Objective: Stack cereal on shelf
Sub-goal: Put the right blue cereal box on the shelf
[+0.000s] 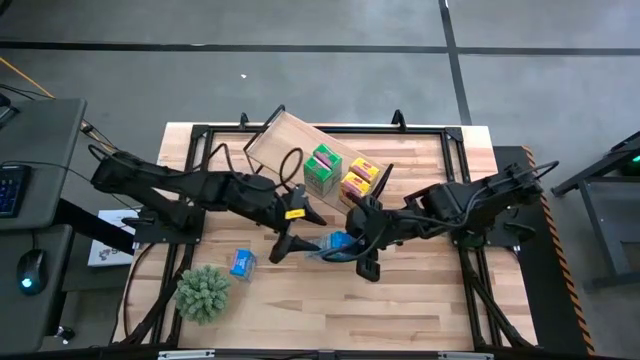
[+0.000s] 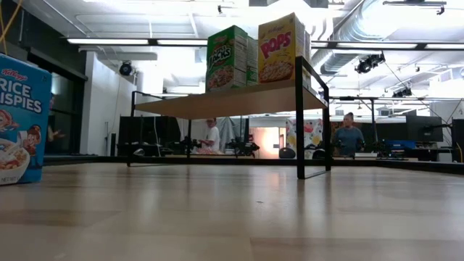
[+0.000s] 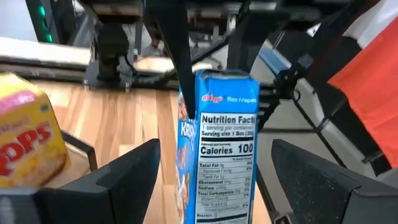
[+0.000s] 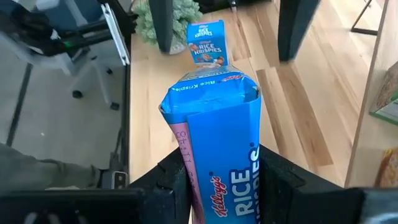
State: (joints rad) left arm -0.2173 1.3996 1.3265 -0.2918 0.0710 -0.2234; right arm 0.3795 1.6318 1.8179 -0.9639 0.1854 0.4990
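A blue cereal box is held by my right gripper above the table's middle. It also shows in the right wrist view. My left gripper is open. Its fingers stand on either side of the box's free end, with a gap on both sides. A second blue box stands upright on its base on the table and also shows in the low view. The shelf carries a green box and yellow boxes. My right gripper pinches the blue box between its two fingers at the end nearest the wrist, one finger on each side. The fingers come from the table's right, slanting down. The box is lifted clear and points toward the left gripper.
A fuzzy green plant ball sits near the table's near left corner. The shelf's black frame leg stands on the tabletop. Bare wood lies along the near edge. People stand in the room behind the table.
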